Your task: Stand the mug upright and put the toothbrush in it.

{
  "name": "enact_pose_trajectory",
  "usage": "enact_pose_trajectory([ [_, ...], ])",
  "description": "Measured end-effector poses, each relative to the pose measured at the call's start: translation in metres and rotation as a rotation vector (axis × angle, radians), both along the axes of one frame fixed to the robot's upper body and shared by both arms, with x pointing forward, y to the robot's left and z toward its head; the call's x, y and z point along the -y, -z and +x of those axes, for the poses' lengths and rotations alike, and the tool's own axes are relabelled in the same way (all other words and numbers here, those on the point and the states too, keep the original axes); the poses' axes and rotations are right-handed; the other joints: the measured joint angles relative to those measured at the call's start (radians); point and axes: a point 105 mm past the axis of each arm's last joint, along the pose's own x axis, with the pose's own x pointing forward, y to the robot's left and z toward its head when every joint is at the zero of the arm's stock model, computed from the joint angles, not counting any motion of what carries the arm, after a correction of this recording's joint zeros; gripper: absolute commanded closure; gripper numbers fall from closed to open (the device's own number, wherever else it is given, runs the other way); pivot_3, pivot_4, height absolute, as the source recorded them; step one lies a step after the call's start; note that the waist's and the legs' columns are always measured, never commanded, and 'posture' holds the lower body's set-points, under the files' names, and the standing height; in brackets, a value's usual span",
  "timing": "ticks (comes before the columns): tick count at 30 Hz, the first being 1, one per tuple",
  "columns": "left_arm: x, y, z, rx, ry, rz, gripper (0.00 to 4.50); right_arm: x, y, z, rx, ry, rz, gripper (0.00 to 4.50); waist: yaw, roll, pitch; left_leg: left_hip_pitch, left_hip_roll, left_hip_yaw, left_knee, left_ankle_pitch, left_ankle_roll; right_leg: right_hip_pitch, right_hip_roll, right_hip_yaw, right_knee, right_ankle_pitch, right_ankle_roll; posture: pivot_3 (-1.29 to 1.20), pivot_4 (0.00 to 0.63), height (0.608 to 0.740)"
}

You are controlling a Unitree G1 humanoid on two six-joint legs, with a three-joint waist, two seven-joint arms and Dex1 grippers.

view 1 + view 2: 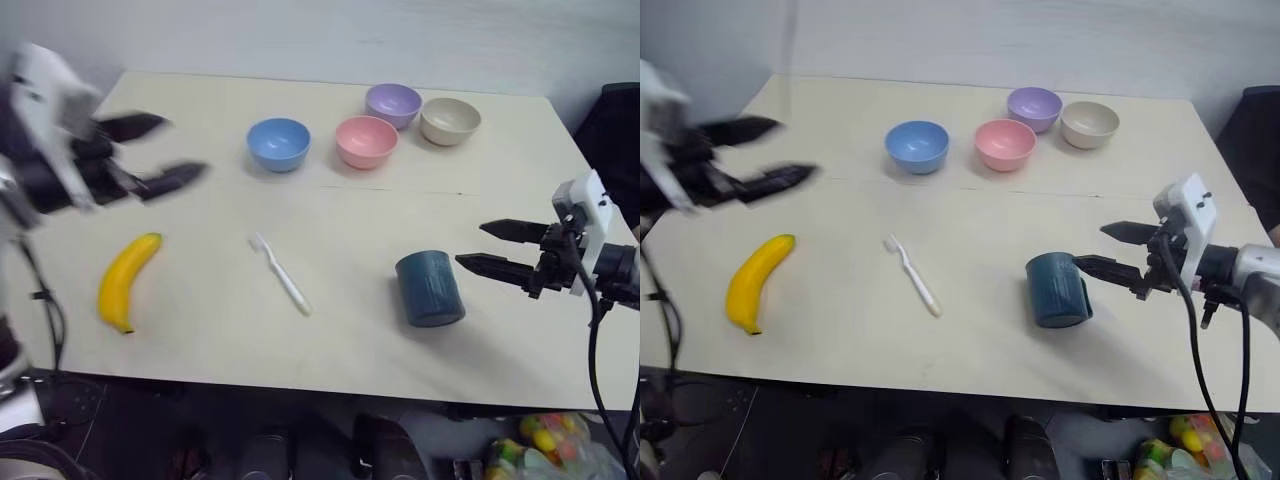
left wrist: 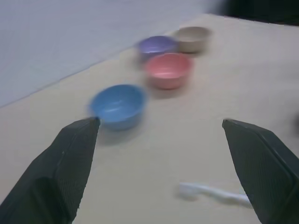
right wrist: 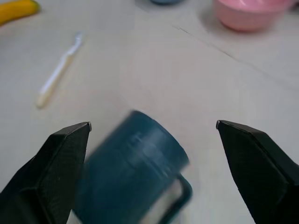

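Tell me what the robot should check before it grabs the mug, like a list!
1. Mug standing up: not ok, it lies on its side on the table.
2. Right gripper open wide: ok.
3. Right gripper lined up with the mug: not yet, it is still too high and off to the mug's right.
4. Toothbrush easy to reach: ok, it lies alone between the banana and mug.
5. Left gripper empty and open: ok.
6. Mug empty inside: cannot tell.
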Motion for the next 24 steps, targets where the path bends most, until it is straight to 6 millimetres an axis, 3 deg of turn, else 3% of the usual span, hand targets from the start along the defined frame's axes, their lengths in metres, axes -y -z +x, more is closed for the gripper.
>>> enact_pose_trajectory([
  [3, 0.03, 0.014, -0.03, -0.076, 0.276, 0.069, 0.03, 0.013, 0.02, 0.006, -0.088, 0.134, 0.029, 0.0, -0.016, 0.005, 0.002, 0.001, 0.001, 0.001, 0.0, 0.0, 0.0, 0.0, 0.003, 0.0, 0.0, 0.0, 0.0, 0.0, 0.15, 0.74],
  [7, 0.03, 0.021, -0.041, -0.099, 0.392, 0.17, 0.03, 0.022, 0.037, 0.005, -0.15, 0.214, 0.008, 0.0, -0.012, 0.01, 0.001, 0.002, -0.001, 0.002, 0.0, 0.001, 0.0, 0.0, 0.005, 0.001, 0.001, 0.0, 0.0, 0.0, 0.15, 0.74],
  [12, 0.033, 0.034, -0.029, -0.094, 0.436, 0.249, 0.03, 0.003, 0.066, 0.003, -0.228, 0.169, 0.007, 0.0, -0.002, 0.011, 0.002, 0.001, -0.002, 0.002, 0.001, 0.001, 0.001, 0.0, 0.005, 0.004, 0.0, 0.0, 0.001, 0.0, 0.15, 0.74],
  [17, 0.032, 0.035, -0.022, -0.064, 0.44, 0.275, 0.03, -0.004, 0.055, 0.013, -0.203, 0.158, 0.021, 0.0, 0.001, 0.011, 0.002, 0.001, -0.001, 0.001, 0.0, 0.001, 0.002, 0.0, 0.005, 0.004, -0.001, 0.0, 0.001, 0.0, 0.15, 0.74],
  [20, 0.033, 0.035, -0.021, -0.054, 0.447, 0.269, 0.0, -0.008, 0.072, 0.017, -0.262, 0.15, -0.03, 0.62, 0.005, 0.011, 0.002, 0.0, -0.001, 0.001, 0.0, 0.001, 0.002, 0.0, 0.005, 0.003, -0.002, 0.0, 0.001, 0.0, 0.15, 0.74],
  [21, 0.034, 0.035, -0.021, -0.054, 0.451, 0.266, 0.0, -0.007, 0.079, 0.017, -0.286, 0.155, -0.046, 1.03, 0.008, 0.011, 0.002, 0.0, -0.002, 0.001, 0.0, 0.001, 0.003, 0.0, 0.005, 0.003, -0.002, 0.0, 0.001, 0.0, 0.15, 0.74],
  [24, 0.035, 0.035, -0.02, -0.052, 0.45, 0.262, 0.0, -0.004, 0.081, 0.021, -0.277, 0.159, -0.097, 1.9, 0.008, 0.011, 0.002, 0.0, -0.001, 0.001, 0.0, 0.001, 0.003, 0.0, 0.005, 0.003, -0.002, 0.001, 0.001, 0.0, 0.15, 0.74],
])
